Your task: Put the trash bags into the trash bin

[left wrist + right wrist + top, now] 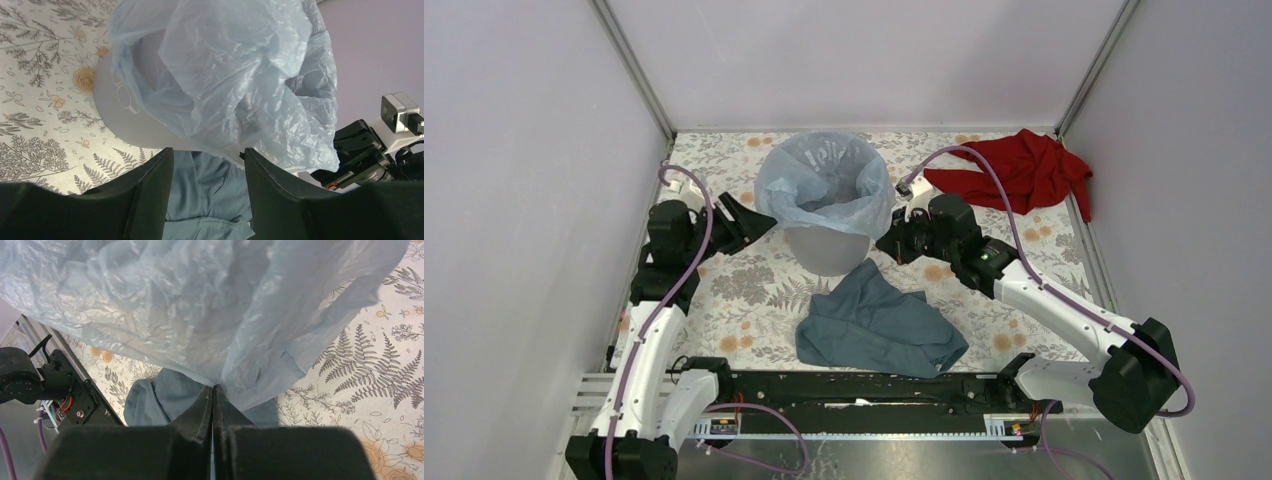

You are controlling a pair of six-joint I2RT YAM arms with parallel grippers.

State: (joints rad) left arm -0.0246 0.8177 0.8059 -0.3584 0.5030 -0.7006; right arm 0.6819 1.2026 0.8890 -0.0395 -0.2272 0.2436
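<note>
Illegible print (829,157) on trash bag (824,190), right claw (213,388) tight on it, left claw (207,154) parted beside trash bin (826,252)

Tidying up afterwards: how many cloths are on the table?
2: a blue cloth just in front of the bin, a red cloth in the far right corner. More could hide behind the bin.

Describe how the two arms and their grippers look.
The left arm and right arm have white shells, black joints and black bases. A purple cable loops along each. The left gripper and right gripper are black with broad wedge-shaped fingers. A green light glows near the right wrist.
</note>
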